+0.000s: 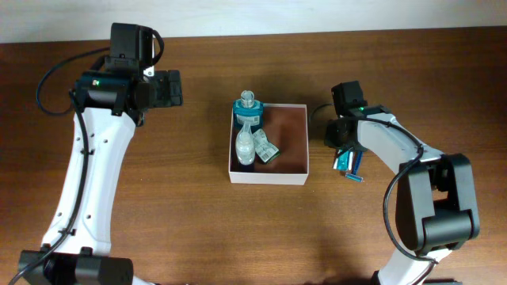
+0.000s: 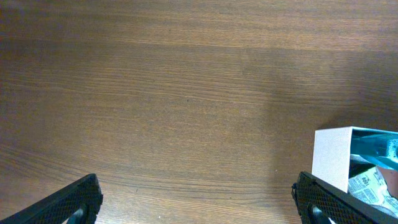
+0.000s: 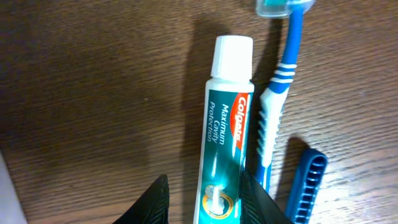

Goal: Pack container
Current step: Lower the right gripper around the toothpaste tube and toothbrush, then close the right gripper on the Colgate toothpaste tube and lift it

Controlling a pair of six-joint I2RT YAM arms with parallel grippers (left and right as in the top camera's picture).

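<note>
The container (image 1: 291, 134), a shallow white-walled box with a reddish-brown inside, sits mid-table. It holds a teal bottle, a clear bottle and a small printed sachet (image 1: 267, 150). Its white corner shows in the left wrist view (image 2: 329, 155). My right gripper (image 1: 339, 150) is low over the table right of the container. In the right wrist view it is open (image 3: 205, 199), its fingers straddling a Colgate toothpaste tube (image 3: 227, 112) that lies on the table. My left gripper (image 1: 176, 87) is open wide and empty (image 2: 199, 202), left of the container.
A blue and white toothbrush (image 3: 277, 106) lies right beside the toothpaste, and a blue slotted plastic piece (image 3: 308, 186) lies right of that. These items show as a small cluster in the overhead view (image 1: 350, 166). The wooden table (image 1: 158, 206) runs all around.
</note>
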